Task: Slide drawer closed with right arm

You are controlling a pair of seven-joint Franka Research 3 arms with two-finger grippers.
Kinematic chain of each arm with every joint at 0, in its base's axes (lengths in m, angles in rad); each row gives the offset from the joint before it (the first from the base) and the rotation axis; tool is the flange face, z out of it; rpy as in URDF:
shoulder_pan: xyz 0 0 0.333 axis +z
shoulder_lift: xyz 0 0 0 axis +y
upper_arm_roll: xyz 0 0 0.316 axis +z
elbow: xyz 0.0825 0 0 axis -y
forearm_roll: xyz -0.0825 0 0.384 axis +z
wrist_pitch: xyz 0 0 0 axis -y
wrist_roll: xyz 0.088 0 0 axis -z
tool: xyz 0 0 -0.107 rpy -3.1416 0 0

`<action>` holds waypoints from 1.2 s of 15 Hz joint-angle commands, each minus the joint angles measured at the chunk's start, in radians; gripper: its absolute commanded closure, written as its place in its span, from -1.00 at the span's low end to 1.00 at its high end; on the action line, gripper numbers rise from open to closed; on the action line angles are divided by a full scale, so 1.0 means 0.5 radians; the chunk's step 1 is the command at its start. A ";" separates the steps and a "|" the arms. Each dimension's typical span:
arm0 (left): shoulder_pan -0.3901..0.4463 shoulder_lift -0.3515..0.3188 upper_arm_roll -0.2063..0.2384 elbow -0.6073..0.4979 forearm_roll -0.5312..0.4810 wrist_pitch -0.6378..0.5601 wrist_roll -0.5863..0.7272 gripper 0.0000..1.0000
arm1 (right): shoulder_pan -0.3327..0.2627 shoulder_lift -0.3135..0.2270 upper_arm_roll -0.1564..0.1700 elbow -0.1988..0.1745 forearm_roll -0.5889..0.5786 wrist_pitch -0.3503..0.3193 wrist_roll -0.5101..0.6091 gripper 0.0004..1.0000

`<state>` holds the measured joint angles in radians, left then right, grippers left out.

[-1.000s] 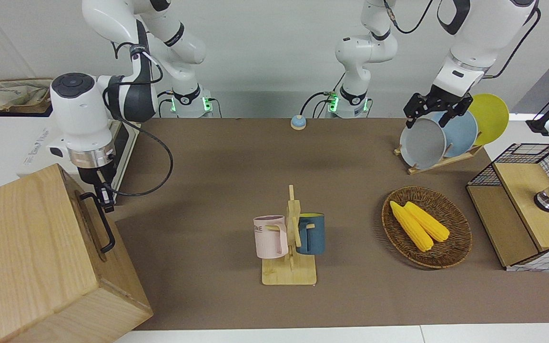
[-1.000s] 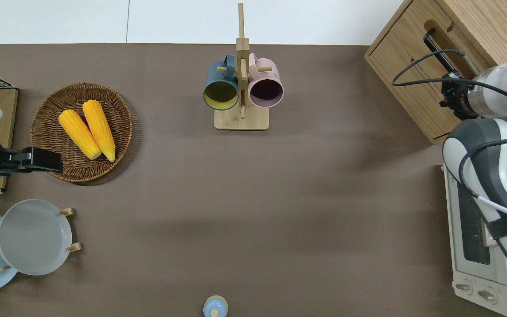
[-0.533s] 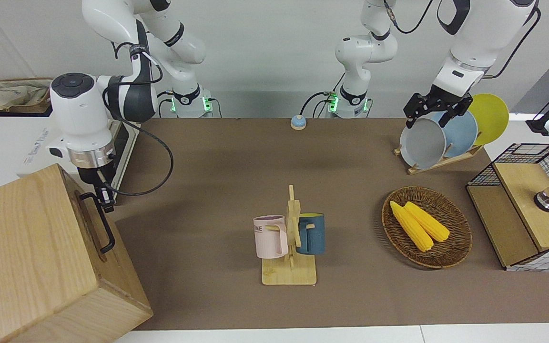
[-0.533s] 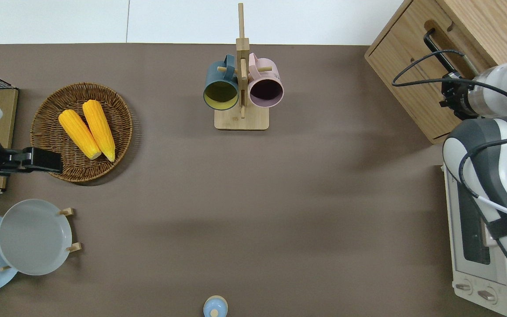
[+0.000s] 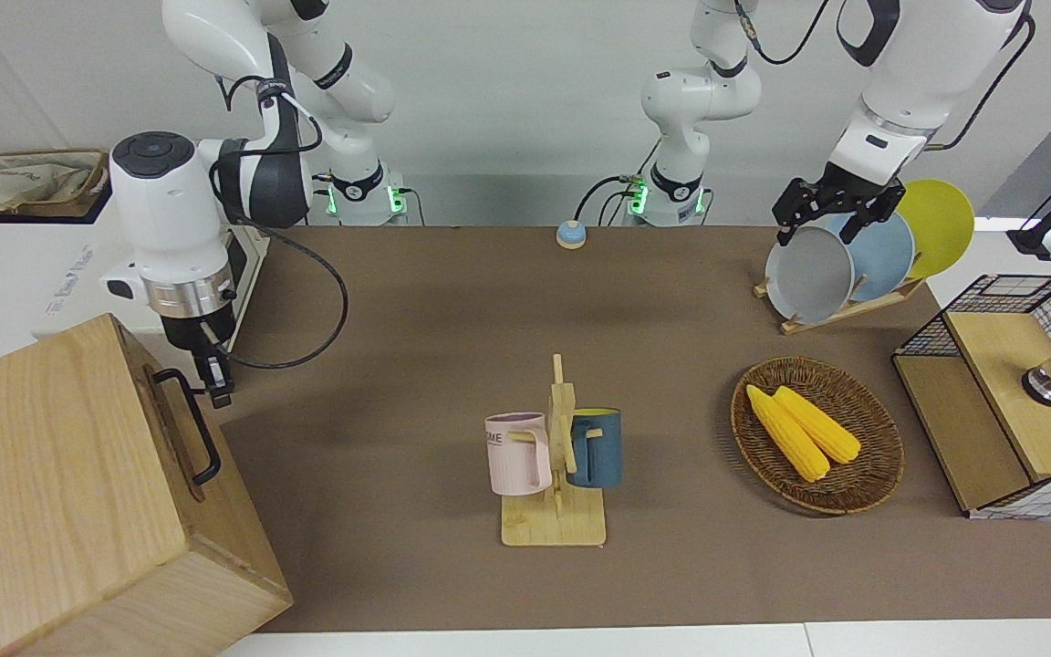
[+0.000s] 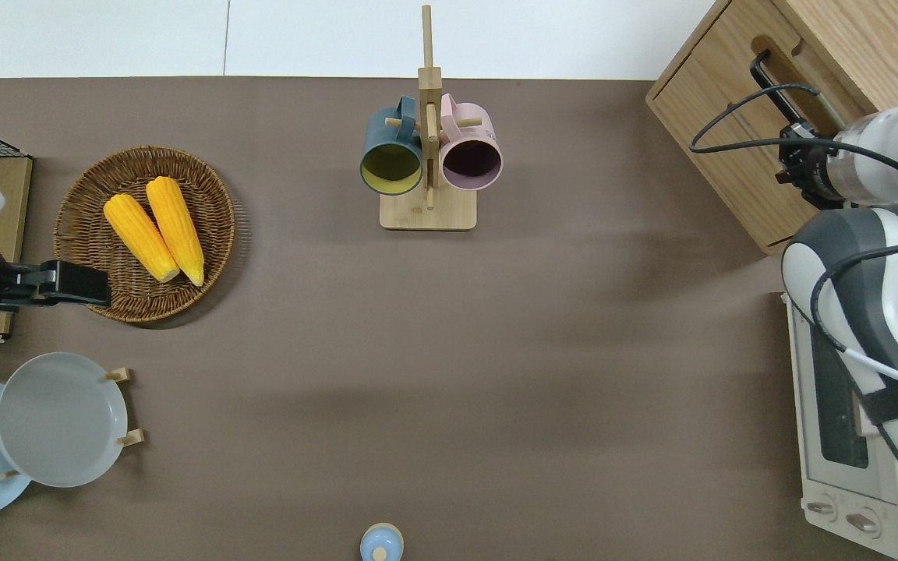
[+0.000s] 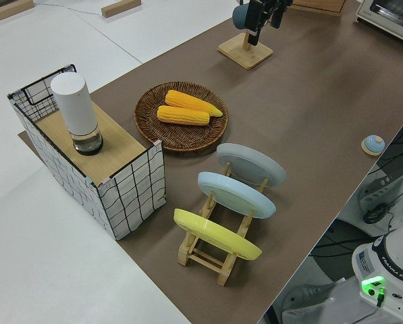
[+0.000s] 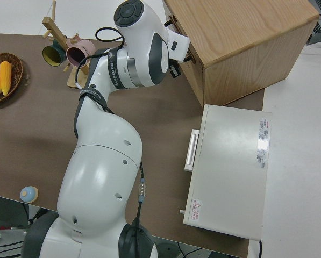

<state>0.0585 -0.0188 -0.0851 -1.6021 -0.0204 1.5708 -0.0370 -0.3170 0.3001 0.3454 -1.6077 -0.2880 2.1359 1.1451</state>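
Since 1 s ago our right tool has backed off the drawer at lower left, grip unreadable, drawer seemingly shut.

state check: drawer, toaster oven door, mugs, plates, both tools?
drawer: looks pushed in
right tool: beside the drawer handle, not gripping it
toaster oven: door shut
mugs: hung on their stand
plates: upright in rack
left arm: parked

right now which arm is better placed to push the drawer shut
The right. Its gripper is already at the drawer, right beside the handle. The left arm is parked at the opposite end of the table.
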 commanded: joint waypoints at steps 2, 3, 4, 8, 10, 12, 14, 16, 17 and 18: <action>-0.010 -0.015 0.007 0.001 0.025 -0.009 0.013 -1.00 | -0.016 -0.054 0.128 0.012 0.073 -0.176 0.011 1.00; -0.010 -0.018 0.008 0.001 0.025 -0.009 0.010 -1.00 | -0.016 -0.075 0.147 0.012 0.128 -0.210 -0.029 1.00; -0.010 -0.018 0.008 0.001 0.025 -0.012 0.013 -1.00 | -0.010 -0.103 0.150 0.012 0.174 -0.249 -0.132 1.00; -0.010 -0.015 0.008 0.001 0.025 -0.009 0.010 -1.00 | 0.014 -0.195 0.153 0.000 0.294 -0.433 -0.635 1.00; -0.010 -0.018 0.008 0.001 0.025 -0.009 0.013 -1.00 | 0.014 -0.247 0.150 -0.003 0.391 -0.534 -0.978 1.00; -0.010 -0.018 0.004 0.001 0.025 -0.009 0.010 -1.00 | 0.017 -0.296 0.138 -0.006 0.453 -0.602 -1.200 1.00; -0.010 -0.015 0.008 0.001 0.025 -0.012 0.010 -0.99 | 0.060 -0.354 0.119 -0.043 0.459 -0.624 -1.338 1.00; -0.010 -0.018 0.007 0.001 0.025 -0.009 0.013 -1.00 | 0.079 -0.419 0.086 -0.070 0.526 -0.642 -1.443 1.00; -0.013 -0.015 0.008 0.001 0.025 -0.009 0.010 -1.00 | 0.118 -0.440 0.052 -0.070 0.576 -0.670 -1.501 1.00; -0.010 -0.018 0.008 0.001 0.025 -0.009 0.013 -1.00 | 0.161 -0.468 -0.009 -0.070 0.606 -0.703 -1.562 1.00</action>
<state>0.0585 -0.0188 -0.0849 -1.6021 -0.0204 1.5708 -0.0370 -0.2802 0.1308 0.4041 -1.6063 -0.0549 1.8171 0.4740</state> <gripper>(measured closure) 0.000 0.991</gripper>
